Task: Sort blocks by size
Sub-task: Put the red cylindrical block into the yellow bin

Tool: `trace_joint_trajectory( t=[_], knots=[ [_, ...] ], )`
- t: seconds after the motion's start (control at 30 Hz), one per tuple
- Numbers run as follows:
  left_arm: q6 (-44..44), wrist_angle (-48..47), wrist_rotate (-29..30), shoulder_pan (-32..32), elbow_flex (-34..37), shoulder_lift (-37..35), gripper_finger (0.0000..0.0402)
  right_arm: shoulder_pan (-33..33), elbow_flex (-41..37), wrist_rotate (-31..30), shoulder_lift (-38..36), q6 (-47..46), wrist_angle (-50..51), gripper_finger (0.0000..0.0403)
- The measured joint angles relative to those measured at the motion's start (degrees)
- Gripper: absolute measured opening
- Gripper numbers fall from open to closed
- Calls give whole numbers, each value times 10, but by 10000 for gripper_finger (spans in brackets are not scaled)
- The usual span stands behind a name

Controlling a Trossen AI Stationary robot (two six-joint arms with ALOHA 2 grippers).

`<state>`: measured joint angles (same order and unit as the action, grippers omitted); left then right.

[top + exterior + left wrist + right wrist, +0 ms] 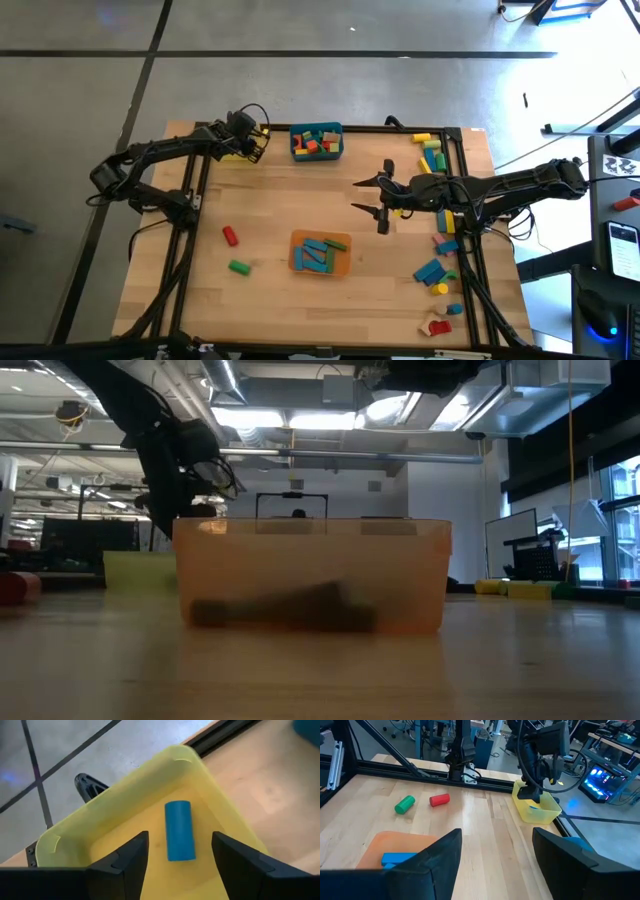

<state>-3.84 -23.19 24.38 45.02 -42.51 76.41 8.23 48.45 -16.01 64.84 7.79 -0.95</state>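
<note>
Pale wood tabletop [280, 220], dark-framed, on grey concrete floor [300, 90] crossed by dark lines. Low view: open room behind, ceiling lights, monitors at right.

Blocks: small, painted red, blue, green, yellow. A red cylinder [230, 235] and green cylinder [238, 266] lie loose on the left half, near each other. Blue and green blocks [318, 254] lie in the orange bin [343, 243] at centre front. Mixed colours sit in the teal bin [340, 140] at the back. More blocks [436, 270] are scattered along the right edge.

Left gripper [252, 143] hangs over the yellow bin [125, 795] at the back left corner, jaws open, nothing held. Left wrist view alone shows one blue cylinder [179, 830] lying inside that bin; the high view hides the bin under the arm.

Right gripper [372, 197] is above mid-table, jaws wide open, empty. Its wrist view shows both cylinders and the left arm over the yellow bin.

Low view: orange bin close up, contents a dark blur.
</note>
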Motion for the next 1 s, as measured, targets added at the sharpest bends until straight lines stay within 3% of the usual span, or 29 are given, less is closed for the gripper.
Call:
trace_joint_trajectory(
  t=[0.6, 1.0],
  knots=[
    [-13, -169, -3, -184, -26, -70, 196, 0, 0, 0, 0, 0, 0, 241],
    [17, -294, -108, -348, -26, -71, 196, 0, 0, 0, 0, 0, -1, 241]
  ],
)
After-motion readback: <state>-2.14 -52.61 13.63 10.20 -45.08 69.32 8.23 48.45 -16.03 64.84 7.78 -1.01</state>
